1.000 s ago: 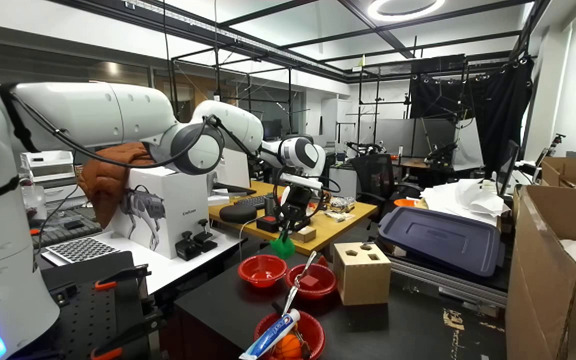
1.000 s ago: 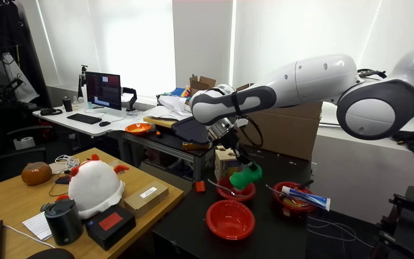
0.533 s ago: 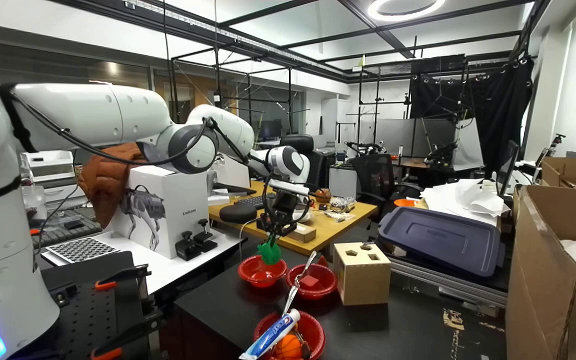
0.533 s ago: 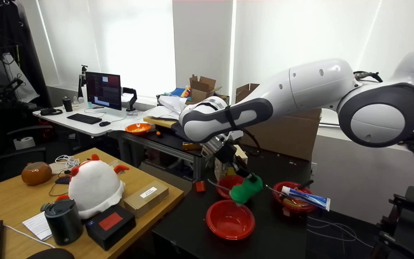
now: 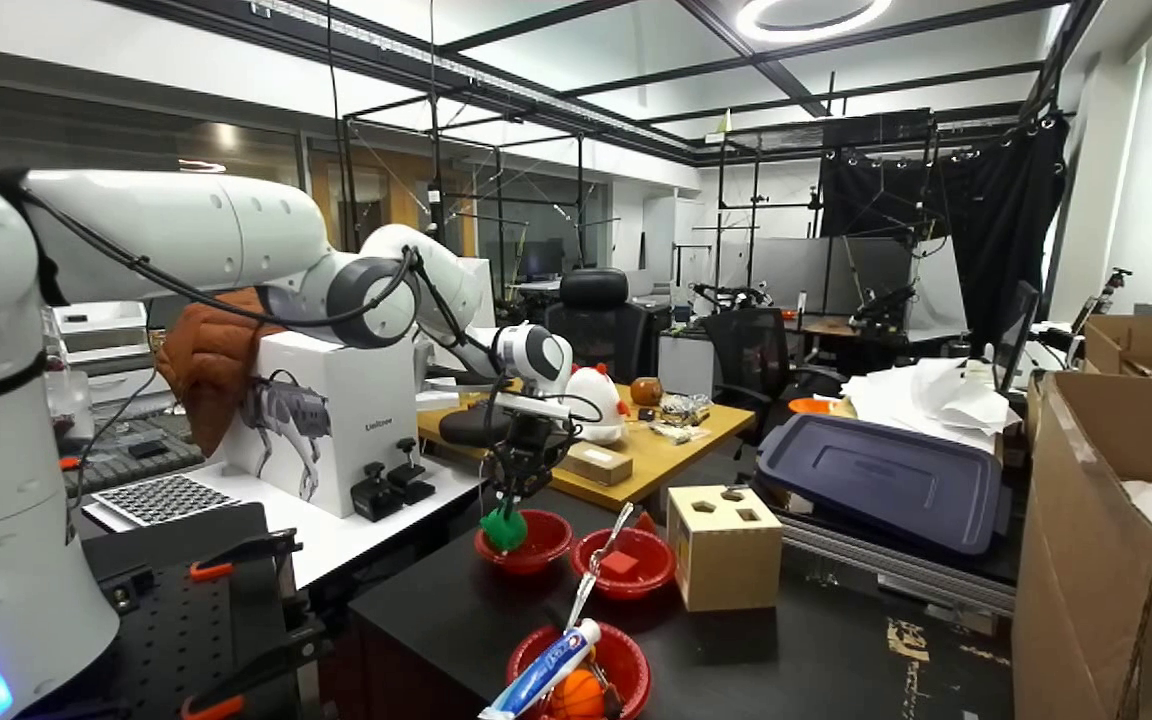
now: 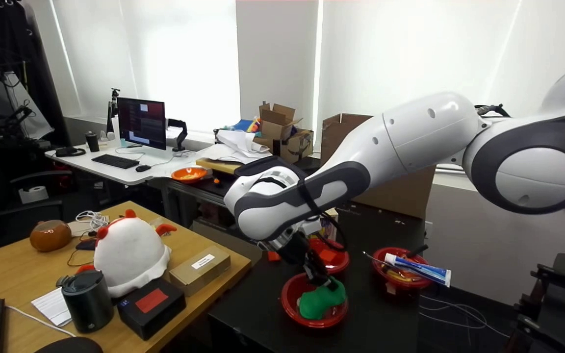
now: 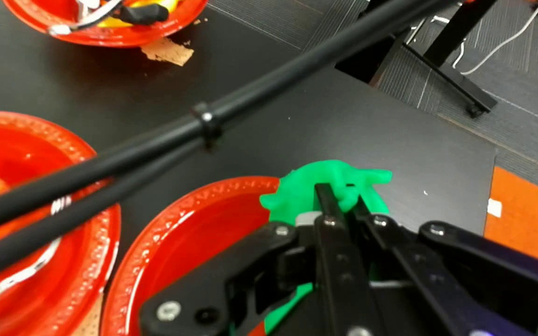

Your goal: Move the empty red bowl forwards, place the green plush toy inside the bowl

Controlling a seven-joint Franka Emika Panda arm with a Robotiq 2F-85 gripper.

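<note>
Below the end effector (image 7: 342,199), gripped: green toy (image 6: 316,303).

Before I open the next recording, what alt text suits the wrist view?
A gripper pinches a green toy overlapping the rim of a red bowl on a black table. A second bowl is cut off at left, a third bowl at top; a black cable crosses diagonally.

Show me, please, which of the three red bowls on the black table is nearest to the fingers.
The bowl overlapped by the green toy in all views. Another bowl holds a red block; the last bowl has a tube over its rim.
</note>
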